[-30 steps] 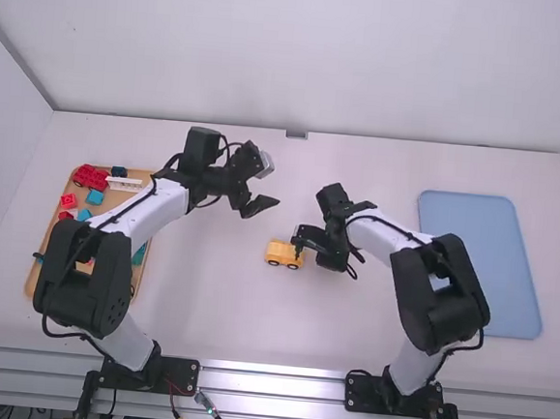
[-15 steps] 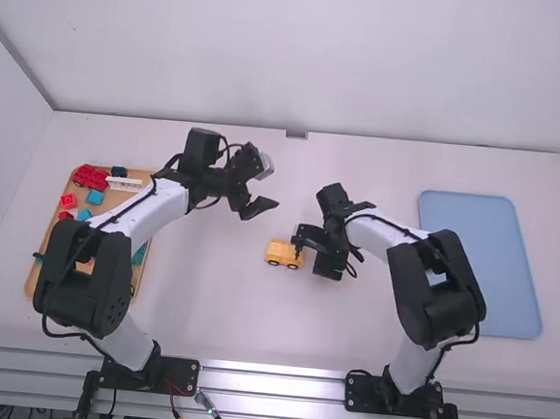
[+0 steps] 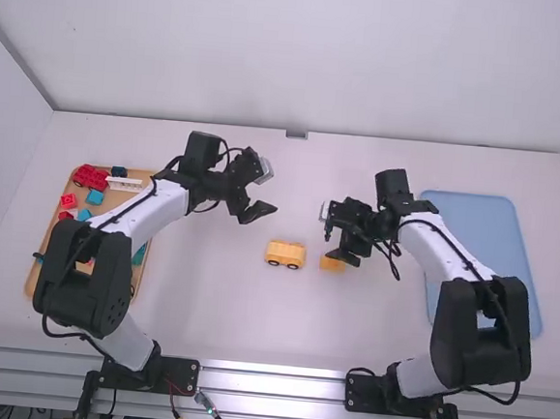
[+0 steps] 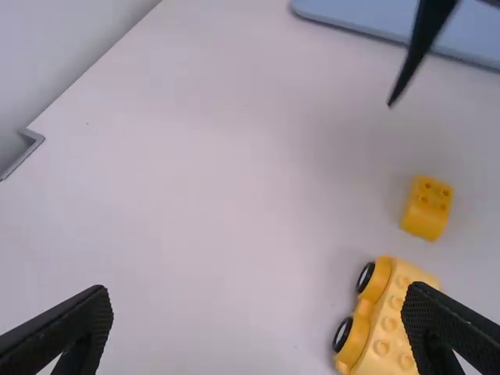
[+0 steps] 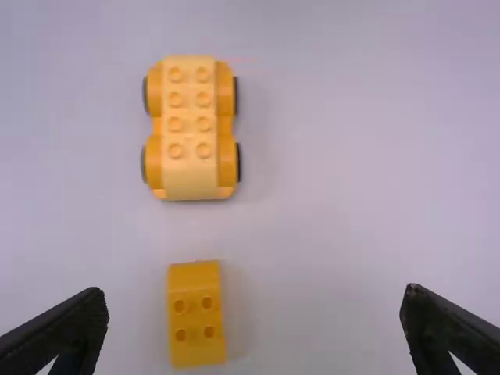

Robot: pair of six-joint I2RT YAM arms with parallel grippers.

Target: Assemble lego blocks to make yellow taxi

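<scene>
On the middle of the table stands the yellow car base (image 3: 285,255), wheels down, its studded top bare in the right wrist view (image 5: 190,129). Apart from it, to its right, lies a small yellow block (image 3: 332,264), with studs visible in the right wrist view (image 5: 196,314). My right gripper (image 3: 325,223) hangs above and beyond that block; its fingers stand wide open in its wrist view (image 5: 254,316). Up and to the left of the car base, my left gripper (image 3: 271,187) is held over the table, open and holding nothing in its wrist view (image 4: 258,316).
A wooden tray (image 3: 144,257) with red, blue and white pieces lies at the left, partly under the left arm. A blue tray (image 3: 483,218) lies at the right, partly behind the right arm.
My right gripper has moved right and away from the car base, uncovering the small yellow block. The left arm has barely moved, and the car base stays in place.
</scene>
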